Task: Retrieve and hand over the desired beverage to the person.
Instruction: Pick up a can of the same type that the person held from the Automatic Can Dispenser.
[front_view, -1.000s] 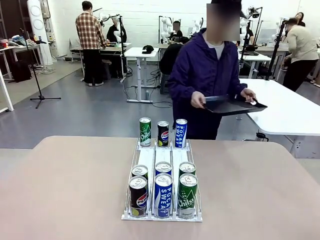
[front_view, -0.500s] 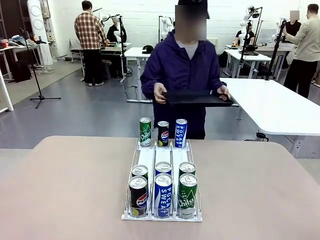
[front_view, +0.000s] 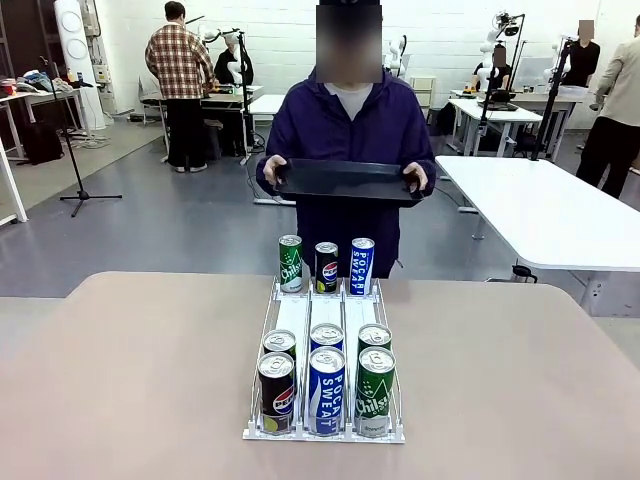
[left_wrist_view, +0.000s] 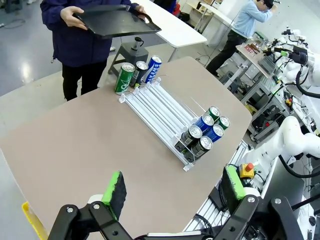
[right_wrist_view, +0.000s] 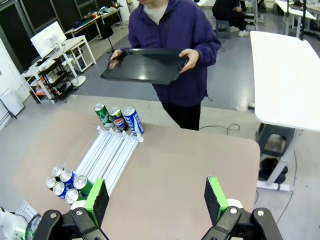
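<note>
The person (front_view: 345, 140) in the dark purple hooded jacket stands at the far edge of the beige tabletop (front_view: 520, 380), both hands holding a shallow black plastic tray (front_view: 345, 182) level, its surface bare. The white three-lane wire can rack (front_view: 326, 312) has a green Chilsung can (front_view: 290, 264), a black Pepsi can (front_view: 326, 267) and a blue Pocari Sweat can (front_view: 362, 266) upright at its far end, and six more cans (front_view: 327, 390) in two rows at the near end. The left gripper (left_wrist_view: 174, 185) and right gripper (right_wrist_view: 156, 197) hang above the tabletop, green pads spread wide, nothing between them.

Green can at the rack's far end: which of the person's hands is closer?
Right hand: it holds the black tray up behind the green can. Left hand holds the other end, past the blue can.
</note>
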